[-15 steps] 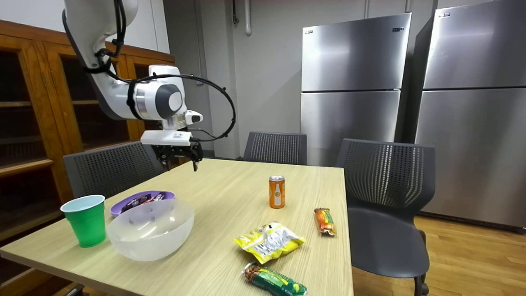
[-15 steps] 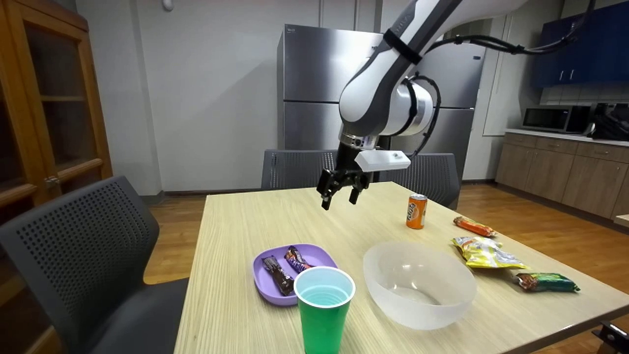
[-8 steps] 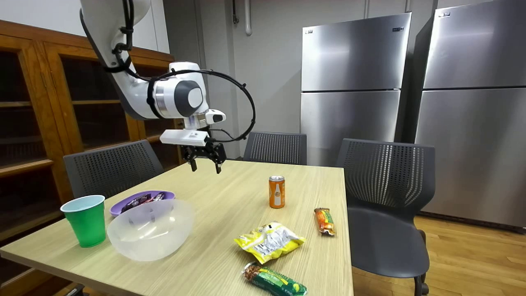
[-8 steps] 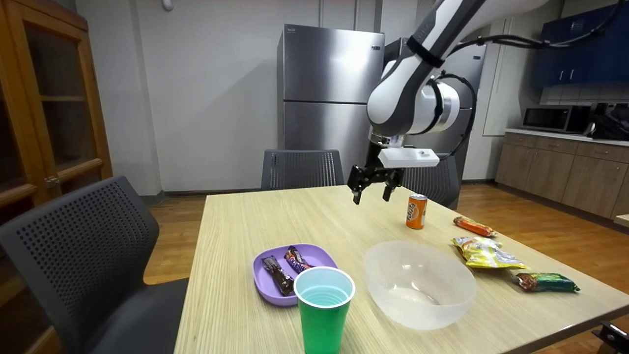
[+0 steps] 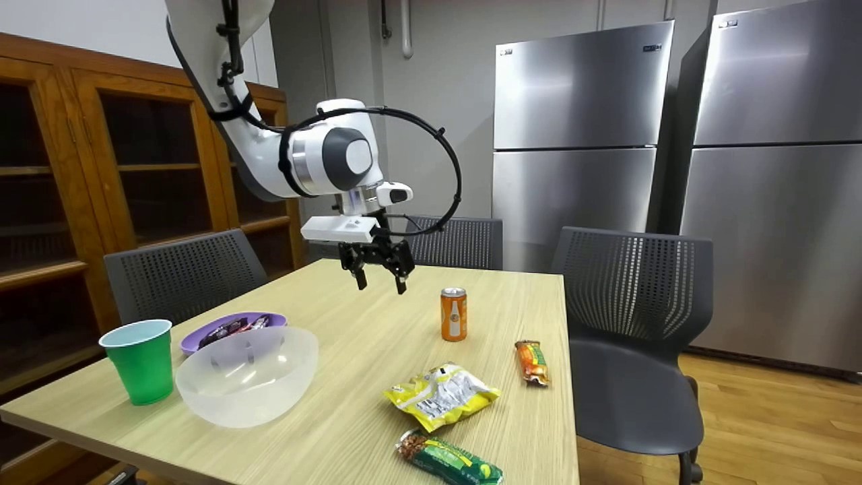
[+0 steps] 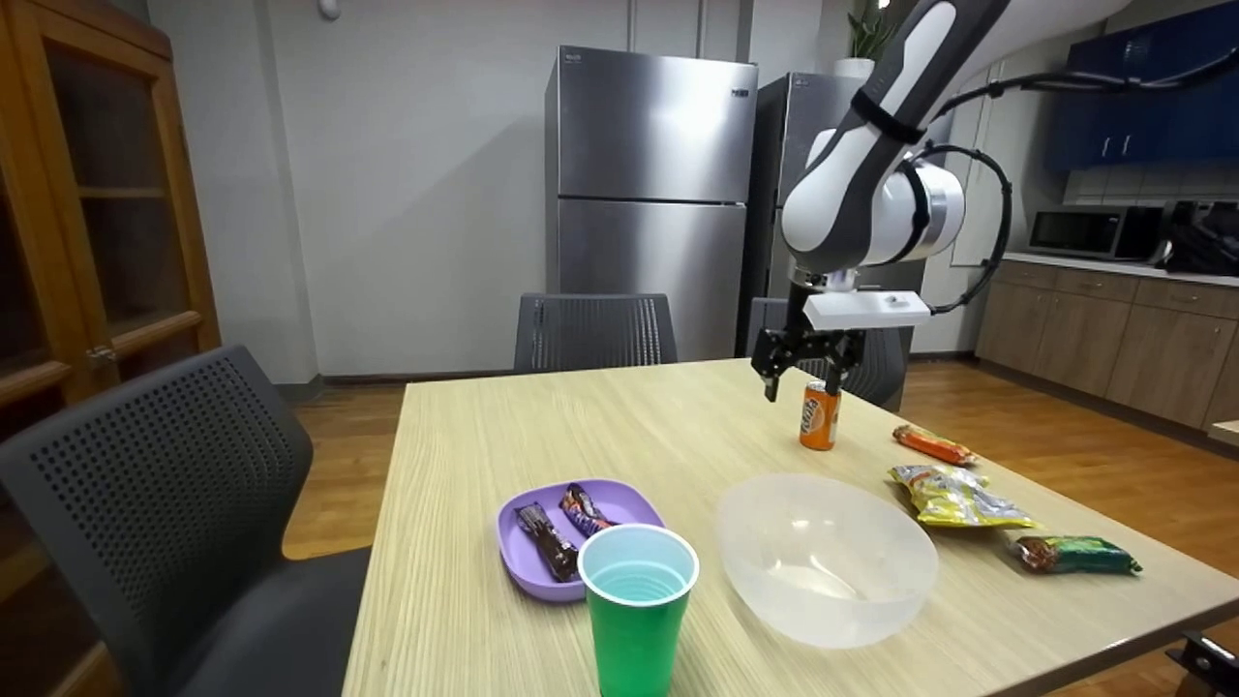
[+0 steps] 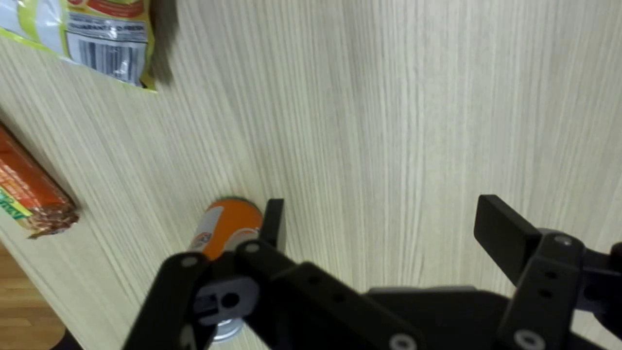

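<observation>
My gripper is open and empty above the table. Its two black fingers stand wide apart in the wrist view, with only bare table between them. The nearest thing is an orange can, upright on the table. In an exterior view the gripper overlaps the top of the can. In the wrist view the can lies outside the left finger and is partly hidden by it. A yellow snack bag and an orange-wrapped bar show at the left of the wrist view.
A frosted bowl, a green cup and a purple plate with two dark-wrapped bars stand on the table. A green packet lies beside the yellow bag. Chairs surround the table; fridges stand behind.
The arm and open gripper have moved steadily rightward in both exterior views, closer to the orange can. The objects on the table have not moved.
</observation>
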Robot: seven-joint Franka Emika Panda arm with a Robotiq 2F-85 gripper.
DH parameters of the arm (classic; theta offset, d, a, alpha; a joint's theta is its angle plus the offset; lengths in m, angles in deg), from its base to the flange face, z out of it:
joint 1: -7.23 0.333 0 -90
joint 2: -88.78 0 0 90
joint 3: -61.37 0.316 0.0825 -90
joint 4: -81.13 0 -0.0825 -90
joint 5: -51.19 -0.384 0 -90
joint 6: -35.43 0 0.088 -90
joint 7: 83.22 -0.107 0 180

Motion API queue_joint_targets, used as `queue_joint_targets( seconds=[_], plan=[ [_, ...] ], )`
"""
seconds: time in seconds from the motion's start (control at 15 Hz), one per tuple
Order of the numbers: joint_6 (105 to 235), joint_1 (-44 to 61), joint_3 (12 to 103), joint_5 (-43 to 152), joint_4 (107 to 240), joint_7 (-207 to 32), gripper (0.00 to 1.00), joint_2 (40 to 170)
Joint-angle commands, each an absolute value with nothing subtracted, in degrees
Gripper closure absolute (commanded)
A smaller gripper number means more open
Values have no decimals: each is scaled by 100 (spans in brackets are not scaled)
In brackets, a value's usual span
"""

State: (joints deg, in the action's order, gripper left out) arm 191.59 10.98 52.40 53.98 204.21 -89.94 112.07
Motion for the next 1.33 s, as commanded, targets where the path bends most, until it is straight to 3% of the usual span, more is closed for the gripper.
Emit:
queue_joint_targets(
  seconds=[0.0,1.27],
  plan=[
    [18664,840,5251,5492,20403,-8937,0,11118],
    [18828,781,5305,5465,20410,-9012,0,11202]
  ],
)
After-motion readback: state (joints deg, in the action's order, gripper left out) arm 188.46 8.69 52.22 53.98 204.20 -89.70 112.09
